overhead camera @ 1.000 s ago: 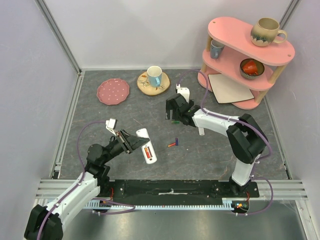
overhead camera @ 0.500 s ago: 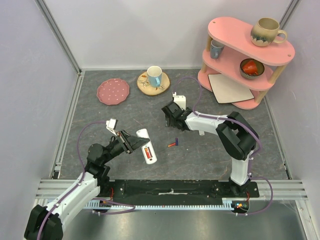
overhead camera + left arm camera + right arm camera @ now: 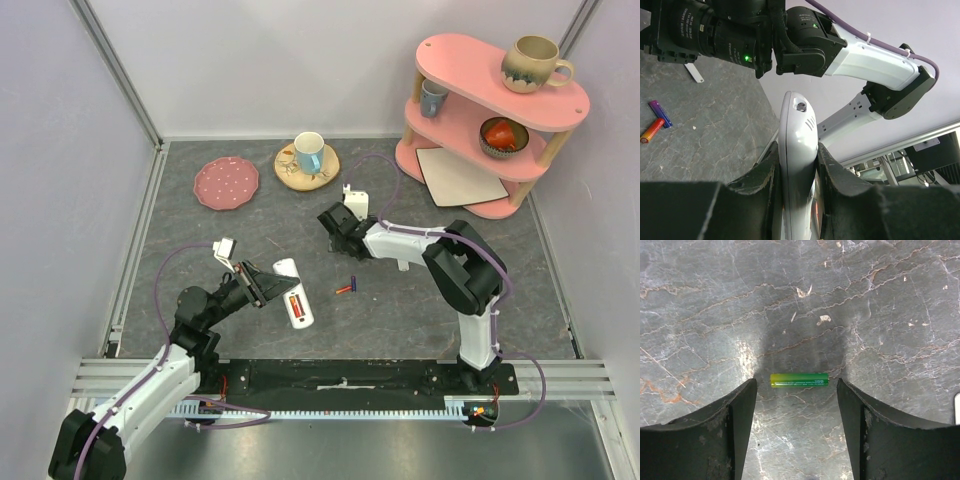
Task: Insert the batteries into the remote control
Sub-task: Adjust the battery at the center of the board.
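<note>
**Left arm grips the remote, right arm straddles a green battery**

Top view: the left gripper [image 3: 272,285] is clamped on the remote control [image 3: 297,312], near-left of centre. Its long axis runs far to near, the near end leaning right. The recess faces up, with a red battery [image 3: 295,303] lying lengthwise inside. Two loose batteries [image 3: 345,288] lie just right of it. The right gripper [image 3: 338,236] sits low over the table farther back — whatever lies under it is hidden here.

Left wrist: the fingers [image 3: 760,182] pinch the front and back faces of the remote control, which points away; its lower end is cut off.

Right wrist: a green battery [image 3: 799,379] lies crosswise, left to right, between the spread jaws — neither touches it.
</note>
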Available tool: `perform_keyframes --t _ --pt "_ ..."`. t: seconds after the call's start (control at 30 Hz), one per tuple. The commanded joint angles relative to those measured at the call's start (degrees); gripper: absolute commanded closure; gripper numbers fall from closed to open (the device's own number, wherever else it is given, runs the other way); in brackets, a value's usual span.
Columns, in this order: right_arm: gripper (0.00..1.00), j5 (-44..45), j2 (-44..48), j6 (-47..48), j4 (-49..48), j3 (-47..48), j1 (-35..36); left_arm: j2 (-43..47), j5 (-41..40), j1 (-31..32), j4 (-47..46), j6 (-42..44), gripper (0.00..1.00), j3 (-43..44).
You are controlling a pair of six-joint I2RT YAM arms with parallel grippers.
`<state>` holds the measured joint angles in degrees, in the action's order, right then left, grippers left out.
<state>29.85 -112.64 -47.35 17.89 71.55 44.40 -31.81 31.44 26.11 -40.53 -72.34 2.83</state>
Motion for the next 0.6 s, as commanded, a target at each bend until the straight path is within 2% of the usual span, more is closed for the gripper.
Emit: perform_keyframes --t 0.0,0.57 --pt "0.29 2.0 -1.5 -3.9 0.5 3.5 0.2 0.5 -0.6 0.0 -1.0 2.3 0.98 -3.1" --pt "0.38 2.1 -2.3 -4.4 1.1 1.1 0.2 1.1 -0.9 0.1 -0.5 2.0 0.98 -3.7"
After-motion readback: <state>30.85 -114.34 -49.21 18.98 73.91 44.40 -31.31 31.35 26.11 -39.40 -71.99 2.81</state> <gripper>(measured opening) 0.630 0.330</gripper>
